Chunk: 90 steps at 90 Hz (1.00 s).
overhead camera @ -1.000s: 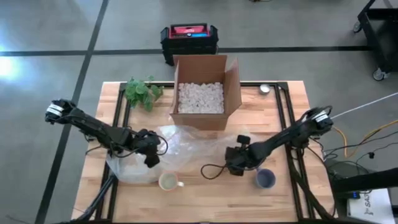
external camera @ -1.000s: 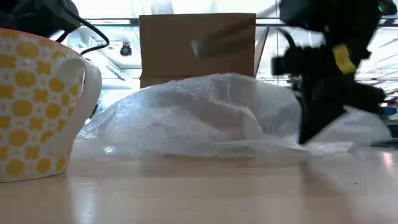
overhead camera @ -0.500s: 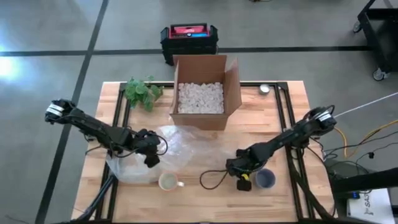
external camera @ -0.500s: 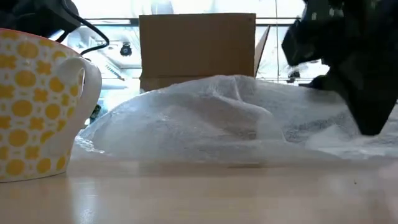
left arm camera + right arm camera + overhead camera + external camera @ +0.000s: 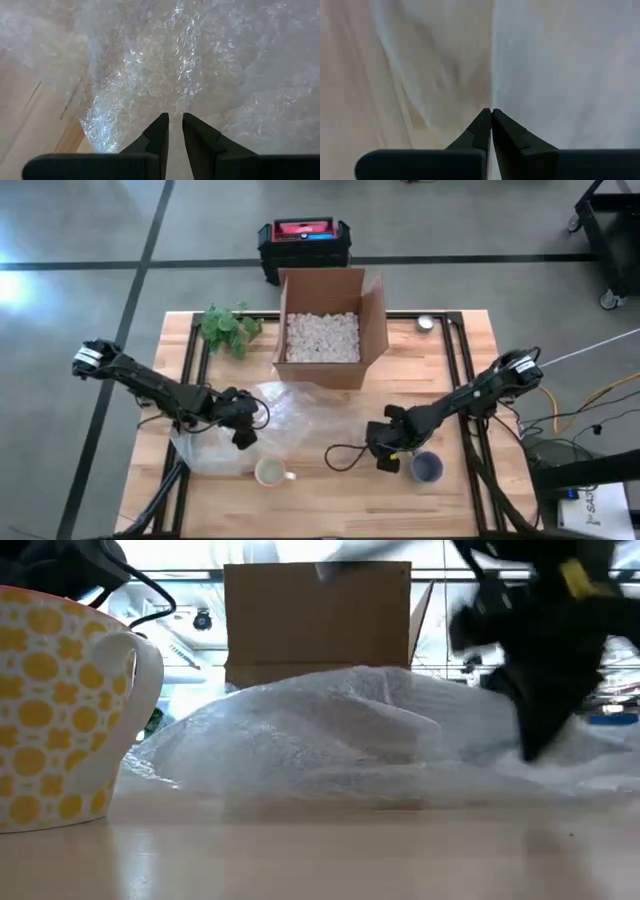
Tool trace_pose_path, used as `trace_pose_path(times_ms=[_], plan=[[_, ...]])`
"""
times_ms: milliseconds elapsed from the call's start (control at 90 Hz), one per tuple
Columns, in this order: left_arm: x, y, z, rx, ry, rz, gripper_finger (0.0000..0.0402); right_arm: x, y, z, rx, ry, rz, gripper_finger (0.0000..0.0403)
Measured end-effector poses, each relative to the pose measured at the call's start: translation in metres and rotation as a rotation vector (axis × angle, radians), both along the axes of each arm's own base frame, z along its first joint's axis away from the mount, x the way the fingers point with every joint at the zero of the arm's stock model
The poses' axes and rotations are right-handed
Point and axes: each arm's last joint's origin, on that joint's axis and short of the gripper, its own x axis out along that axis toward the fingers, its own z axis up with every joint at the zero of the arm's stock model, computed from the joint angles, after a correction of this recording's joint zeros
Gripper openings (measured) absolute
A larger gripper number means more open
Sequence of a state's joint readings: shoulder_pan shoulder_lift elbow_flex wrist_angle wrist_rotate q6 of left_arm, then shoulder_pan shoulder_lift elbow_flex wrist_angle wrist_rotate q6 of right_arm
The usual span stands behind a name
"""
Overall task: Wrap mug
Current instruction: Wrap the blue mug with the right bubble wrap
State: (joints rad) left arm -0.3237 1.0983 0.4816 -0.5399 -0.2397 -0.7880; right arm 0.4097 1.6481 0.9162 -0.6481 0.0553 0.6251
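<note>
Right arm has swung back up-table a little since half a second ago; the sheet's right edge now lies slightly farther from the blue mug; left arm hasn't budged.

Left to right:
- left gripper sits on the left part of the bubble wrap, fingers nearly together with an empty gap between them, the film lying below, not pinched.
- yellow mug stands upright on the table just in front of the wrap's near edge, handle to the right, not on the sheet yet.
- cardboard box of packing peanuts behind the wrap.
- right gripper is low at the wrap's right end, fingers pressed together on a film edge. Blue mug just beside it.

Handling, my read: wrap is light, floppy, springs back and slips out of a shallow pinch, so grab a doubled fold or corner. Mug is rigid, glazed, breakable; take the handle or rim, not the round wall.
</note>
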Motion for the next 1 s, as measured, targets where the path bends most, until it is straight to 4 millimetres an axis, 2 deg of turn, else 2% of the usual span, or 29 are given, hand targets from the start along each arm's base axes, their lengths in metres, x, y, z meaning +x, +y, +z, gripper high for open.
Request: trace_pose_path(times_ms=[122,233,433,533,689,844,1000], plan=[[0.0,-0.001,0.0,-0.017,0.002,0.001,0.0043,-0.009,0.01,-0.005,0.072,0.057,0.02,0.0],[0.0,-0.001,0.0,-0.025,0.001,0.009,0.0043,-0.012,0.012,0.002,0.122,0.088,0.051,0.0],[0.003,-0.002,0.007,-0.033,-0.019,0.001,0.0043,0.001,0.003,0.054,0.034,-0.076,0.097,0.0],[0.01,-0.004,0.023,-0.034,-0.068,-0.029,0.0043,0.003,-0.002,0.086,0.028,-0.196,0.111,0.0],[0.021,-0.008,0.057,-0.012,-0.161,-0.116,0.0043,-0.011,-0.014,0.122,0.016,-0.226,0.066,0.0004],[0.03,-0.009,0.082,0.055,-0.245,-0.163,0.0043,-0.037,-0.022,0.145,0.024,-0.161,-0.082,0.0055],[0.033,-0.009,0.087,0.096,-0.266,-0.174,0.0043,-0.054,-0.003,0.138,0.141,-0.124,-0.133,0.0138]])
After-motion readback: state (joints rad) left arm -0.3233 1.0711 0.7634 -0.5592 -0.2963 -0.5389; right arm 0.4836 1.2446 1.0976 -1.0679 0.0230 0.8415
